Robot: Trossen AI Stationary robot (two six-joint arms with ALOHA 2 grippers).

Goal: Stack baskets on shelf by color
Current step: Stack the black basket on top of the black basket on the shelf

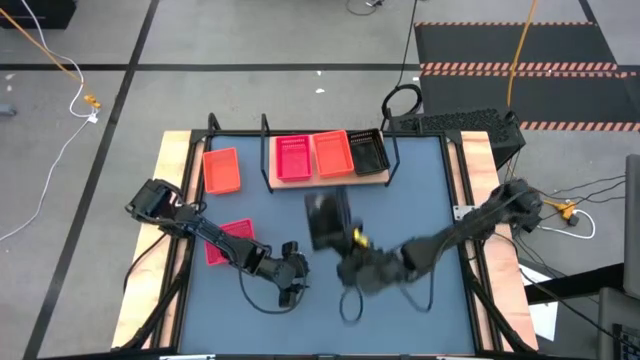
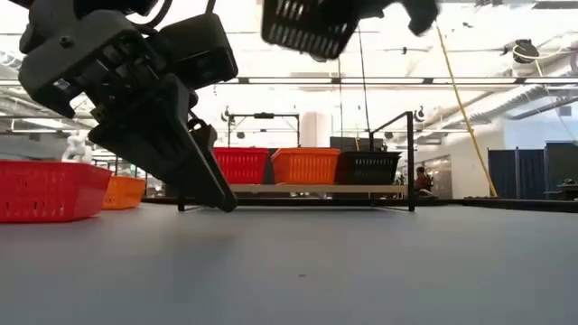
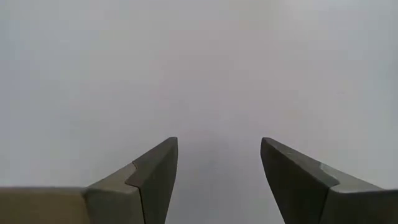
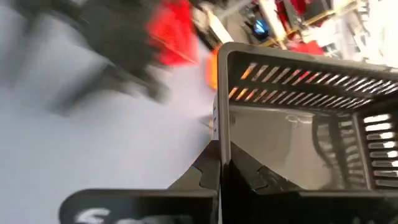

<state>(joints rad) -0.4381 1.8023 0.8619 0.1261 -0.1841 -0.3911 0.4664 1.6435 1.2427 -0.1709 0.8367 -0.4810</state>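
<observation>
My left pincer (image 1: pixel 290 285) sits low over the bare blue surface (image 1: pixel 420 200), fingers (image 3: pixel 155 174) apart, nothing between them. A pinkish-red basket (image 1: pixel 228 240) lies beside my left arm; an orange basket (image 1: pixel 221 170) lies on the surface just left of the shelf (image 1: pixel 330 180). On the shelf stand, left to right, a red basket (image 1: pixel 294 156), an orange basket (image 1: pixel 333 153) and a black basket (image 1: pixel 368 151). My right pincer (image 1: pixel 345 255) is clamped on the rim of a second black basket (image 1: pixel 327 218), held in the air above the surface, in front of the shelf. No legible writing is visible.
</observation>
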